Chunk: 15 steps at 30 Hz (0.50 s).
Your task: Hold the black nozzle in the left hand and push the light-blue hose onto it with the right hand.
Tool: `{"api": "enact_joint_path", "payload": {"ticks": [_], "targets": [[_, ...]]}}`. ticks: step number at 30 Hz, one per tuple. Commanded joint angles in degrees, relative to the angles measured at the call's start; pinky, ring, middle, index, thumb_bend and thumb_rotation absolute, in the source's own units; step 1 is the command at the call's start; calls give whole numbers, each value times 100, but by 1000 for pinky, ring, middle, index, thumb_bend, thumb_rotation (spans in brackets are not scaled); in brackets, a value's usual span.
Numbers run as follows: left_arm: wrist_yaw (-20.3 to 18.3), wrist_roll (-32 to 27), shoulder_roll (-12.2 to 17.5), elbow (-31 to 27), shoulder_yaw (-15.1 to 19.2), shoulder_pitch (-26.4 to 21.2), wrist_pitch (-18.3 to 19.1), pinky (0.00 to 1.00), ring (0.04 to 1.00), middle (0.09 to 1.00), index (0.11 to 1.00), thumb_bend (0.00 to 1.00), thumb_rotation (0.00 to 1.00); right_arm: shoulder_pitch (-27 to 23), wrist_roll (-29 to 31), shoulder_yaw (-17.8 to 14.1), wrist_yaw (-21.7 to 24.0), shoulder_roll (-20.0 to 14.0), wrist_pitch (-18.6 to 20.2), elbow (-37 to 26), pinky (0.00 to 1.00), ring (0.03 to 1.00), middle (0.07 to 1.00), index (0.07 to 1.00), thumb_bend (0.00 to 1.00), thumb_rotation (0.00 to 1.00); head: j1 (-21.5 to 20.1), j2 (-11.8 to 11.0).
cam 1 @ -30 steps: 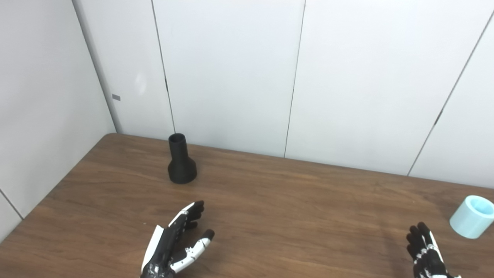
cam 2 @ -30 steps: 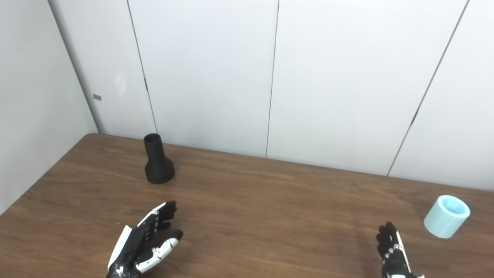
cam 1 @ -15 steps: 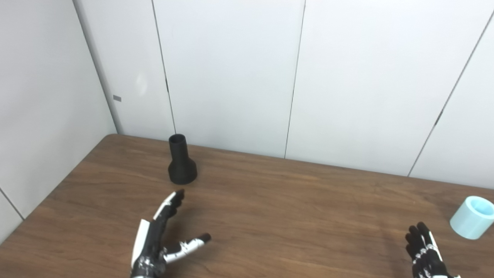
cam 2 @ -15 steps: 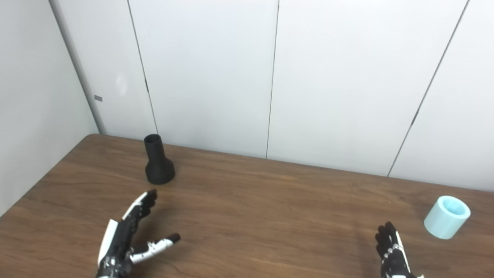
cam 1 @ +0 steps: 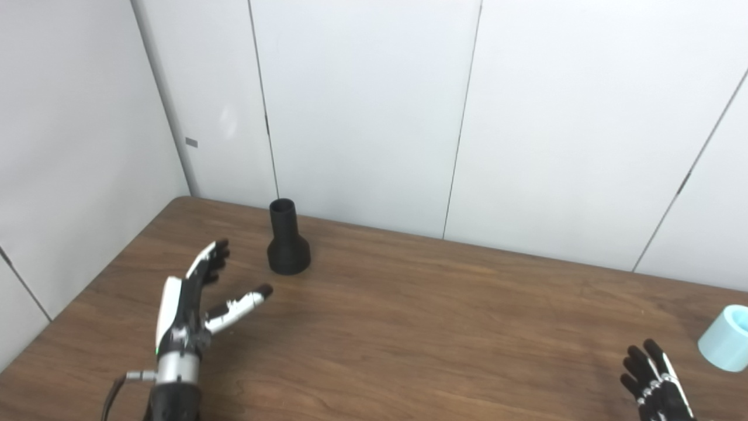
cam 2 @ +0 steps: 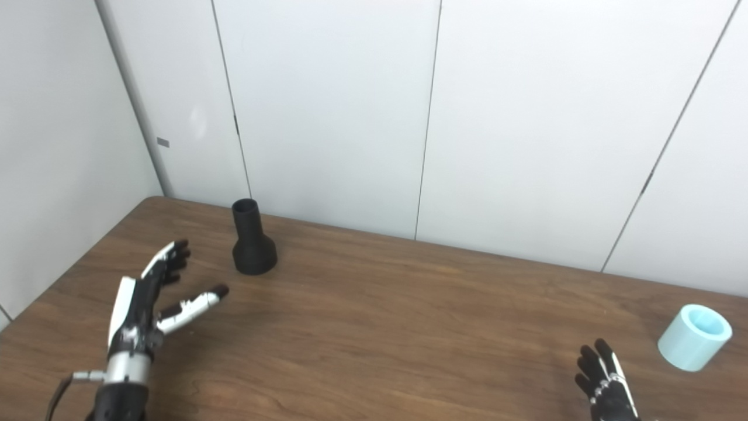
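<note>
Our left robot hand [cam 1: 193, 295] has advanced, fingers spread and empty, toward the upright black nozzle [cam 1: 287, 238] standing just ahead-right on the table [cam 1: 409, 327], while the open right robot hand [cam 2: 605, 383] waits near the light-blue hose [cam 2: 694, 337].

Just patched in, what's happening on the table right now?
Nothing is held yet. The left hand is open, fingers spread, above the table just short of the black nozzle, which stands upright near the back wall. The right hand sits low at the bottom edge, fingers apart, short of the light-blue hose piece near the right edge. Nozzle and hose are far apart, so joining them hasn't begun.
</note>
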Motion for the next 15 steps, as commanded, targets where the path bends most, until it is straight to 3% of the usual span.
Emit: {"api": "enact_joint_path", "payload": {"ticks": [1, 8, 11, 15], "targets": [[128, 310, 270, 74, -45, -410, 9, 888, 882, 861, 873, 820, 280, 341, -61, -37, -43, -38, -156, 744, 890, 918, 923, 942, 668, 1000, 5, 13], [-3, 1012, 874, 662, -444, -956, 418, 867, 928, 921, 880, 876, 362, 302, -217, -7, -114, -16, -219, 805, 874, 908, 916, 941, 680, 1000, -7, 16], [40, 1618, 1170, 941, -839, -1196, 524, 831, 882, 871, 867, 926, 421, 291, -252, 15, -132, -12, -203, 822, 884, 915, 923, 949, 669, 1000, -21, 28], [-51, 2462, 1547, 1246, -1465, -1465, 780, 965, 899, 866, 876, 946, 533, 263, -376, 59, -126, -48, -302, 902, 899, 917, 924, 958, 674, 1000, -58, 27]]}}
